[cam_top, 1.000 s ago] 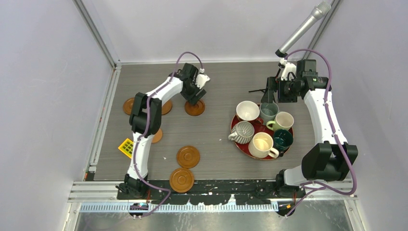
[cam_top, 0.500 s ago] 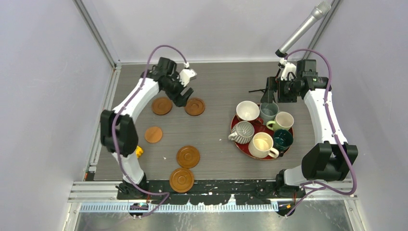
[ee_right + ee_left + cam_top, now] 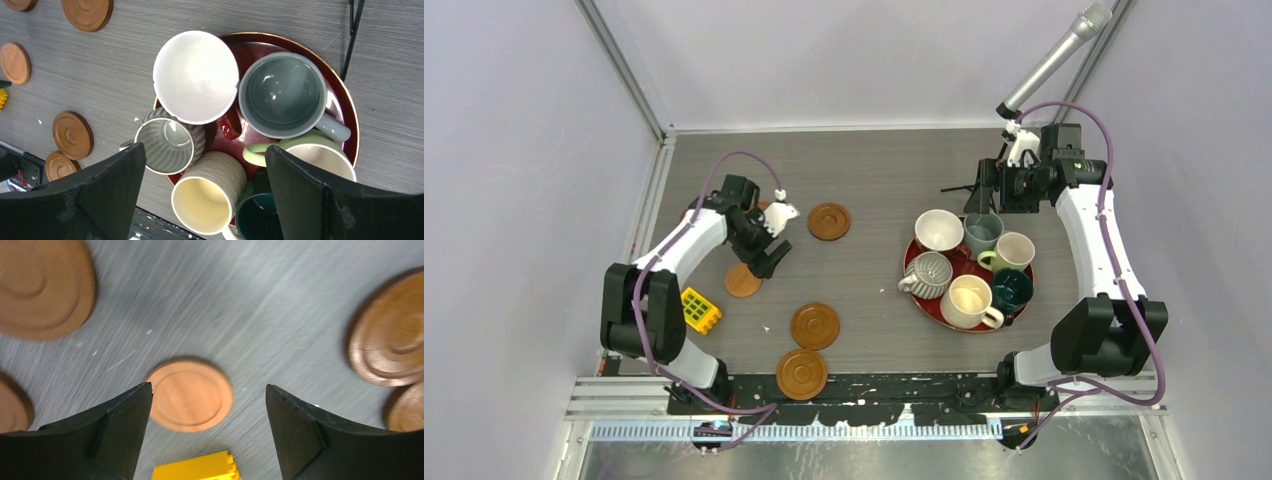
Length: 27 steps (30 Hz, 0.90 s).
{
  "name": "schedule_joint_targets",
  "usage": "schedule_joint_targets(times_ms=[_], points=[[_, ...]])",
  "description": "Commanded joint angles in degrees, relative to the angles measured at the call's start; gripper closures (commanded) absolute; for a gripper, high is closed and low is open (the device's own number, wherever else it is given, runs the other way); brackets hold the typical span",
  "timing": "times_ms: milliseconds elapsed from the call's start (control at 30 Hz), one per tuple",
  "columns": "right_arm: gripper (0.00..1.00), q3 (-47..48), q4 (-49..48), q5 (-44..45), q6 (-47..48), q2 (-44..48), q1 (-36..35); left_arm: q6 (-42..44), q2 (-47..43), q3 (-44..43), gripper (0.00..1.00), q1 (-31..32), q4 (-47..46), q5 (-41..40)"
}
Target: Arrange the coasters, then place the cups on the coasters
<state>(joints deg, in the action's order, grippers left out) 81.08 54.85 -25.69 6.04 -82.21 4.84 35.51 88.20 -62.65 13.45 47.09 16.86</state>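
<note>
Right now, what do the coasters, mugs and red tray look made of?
Coaster: likely wood, matte brown; faint grain, ring groove. Grey-blue mug: probably glazed ceramic; glossy highlights inside. Tray: glossy dark red, lacquer or plastic, cannot tell which.

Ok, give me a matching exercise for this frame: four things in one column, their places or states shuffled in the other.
Things
1. left gripper
2. right gripper
3. yellow block
4. dark teal mug

Places or states
A. on the red tray, near-right side
B. open, facing that tray
C. open, poised over a smooth coaster
D. on the table beside the left arm

Pairs: 1-C, 2-B, 3-D, 4-A
</note>
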Motion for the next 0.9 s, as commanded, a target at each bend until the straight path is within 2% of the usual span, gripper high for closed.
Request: schedule_joint_targets(times_ms=[0,100,200,400,867], points=[[0.07,1.3,-1.1,-1.5,-0.5,0.9,-0.1,2.5,-1.2,2.0,0.13,-4.0,-5.3,-8.1],[0.07,1.1,-1.2,-1.7,-0.7,0.8,-0.1,6.3,-1.3,4.3,0.11,-4.2,-7.5,-10.3],[0.07,1.1,-1.3,-1.6,-0.9,0.9,-0.1,9.4,-0.9,5.2,0.09,-4.2,-7.9,-9.2],[0.07,0.8,-1.4,-1.0,-0.8,1.6,-0.1,11.0,0.8,3.8,0.06,-3.9,-4.9,-6.1],[0.07,-0.1,-2.4,-1.0,-1.6,1.7,-0.1,17.7,7.1,2.4,0.04,0.2,-2.9,-8.7]])
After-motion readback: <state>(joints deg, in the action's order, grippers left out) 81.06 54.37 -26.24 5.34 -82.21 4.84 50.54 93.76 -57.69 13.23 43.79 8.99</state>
